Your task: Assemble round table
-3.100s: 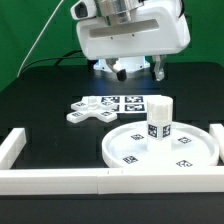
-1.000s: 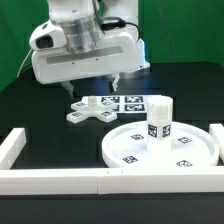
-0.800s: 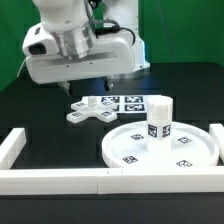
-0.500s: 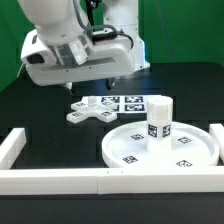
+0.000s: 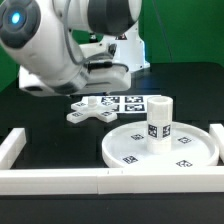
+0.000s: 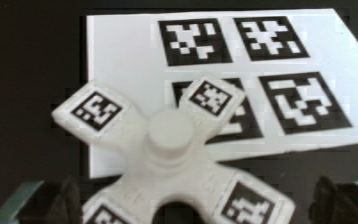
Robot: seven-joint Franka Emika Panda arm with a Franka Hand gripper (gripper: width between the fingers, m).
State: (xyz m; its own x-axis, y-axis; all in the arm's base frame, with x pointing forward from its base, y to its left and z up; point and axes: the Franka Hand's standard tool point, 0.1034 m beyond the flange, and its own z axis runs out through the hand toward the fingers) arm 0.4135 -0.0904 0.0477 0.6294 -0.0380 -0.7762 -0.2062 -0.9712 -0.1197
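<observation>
The white cross-shaped base [image 5: 88, 112] lies flat on the black table, next to the marker board [image 5: 126, 103]. In the wrist view the base [image 6: 163, 140] fills the middle, with tags on its arms. My gripper [image 6: 194, 205] hangs just above it, open and empty, with a dark finger [image 6: 43, 200] on either side of the base's near arms. In the exterior view the arm's housing hides the fingers. The large round disc [image 5: 128, 150] lies flat toward the exterior view's right. The short cylinder leg [image 5: 160, 120] stands upright on it.
The long white border rail [image 5: 100, 180] runs along the front, with short ends at the left [image 5: 12, 148] and right [image 5: 216, 135]. The marker board [image 6: 123, 40] lies partly under the base's far arms in the wrist view. The arm's bulky body [image 5: 60, 50] fills the upper left.
The arm has swung from the back right to the left, turned its wrist and come down over the cross-shaped base. The disc, leg and base have not moved.
</observation>
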